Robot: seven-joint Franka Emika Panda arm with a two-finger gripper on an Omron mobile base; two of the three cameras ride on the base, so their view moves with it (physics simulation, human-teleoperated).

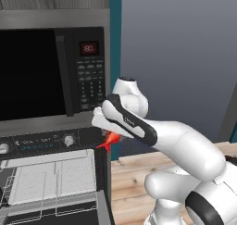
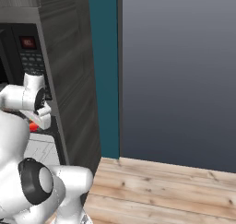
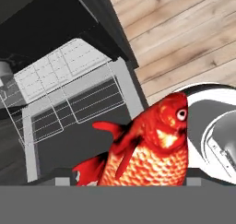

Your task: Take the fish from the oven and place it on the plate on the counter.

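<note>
**Fish held at the gripper, outside the open oven**

The fish (image 3: 147, 149) is red-orange with a scaled, lighter orange belly, darker red fins and a pale round eye with a dark pupil. In the hand view it sits close to the camera, directly at the gripper. In the left base view it appears as a small red shape (image 1: 109, 140) just below the end of the arm, in front of the right edge of the oven (image 1: 51, 173). In the right base view a small red patch (image 2: 33, 126) shows beneath the gripper (image 2: 41, 117).

The gripper's fingertips show on either side of the fish in the hand view but are too small to read in the base views. The jaws stand wide, and the fish hangs at the gripper, apparently held between them.

The oven cavity is open. Its wire rack (image 3: 69, 96) is visible in the hand view. The microwave (image 1: 51, 71), with keypad and red display, sits above the oven's knob panel.

In the hand view the fish's long axis runs diagonally: head toward the upper right, tail toward the lower left. The wooden plank floor (image 3: 184, 38) lies behind the head.
</note>
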